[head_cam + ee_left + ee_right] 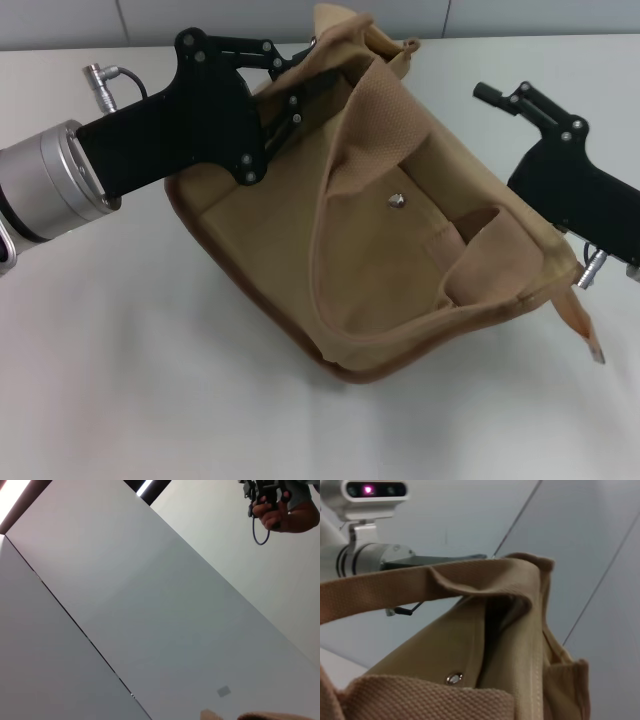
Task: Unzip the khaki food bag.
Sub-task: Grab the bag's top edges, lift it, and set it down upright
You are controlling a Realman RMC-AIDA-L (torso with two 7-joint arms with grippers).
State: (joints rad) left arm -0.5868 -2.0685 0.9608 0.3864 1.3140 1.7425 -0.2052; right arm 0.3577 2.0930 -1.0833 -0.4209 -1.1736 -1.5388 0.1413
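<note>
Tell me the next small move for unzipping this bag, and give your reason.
Probably bring the right gripper in toward the top edge of the khaki food bag to find the zipper pull. The left gripper is already at the bag's far top corner, seemingly pinching fabric, while the right one sits apart beside the bag, touching nothing. The pull itself isn't visible, so go slowly.

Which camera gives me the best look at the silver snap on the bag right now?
The right wrist view: the silver snap sits close up on the khaki food bag. The head view shows it smaller, mid-bag. The left wrist view shows mostly wall and ceiling.
</note>
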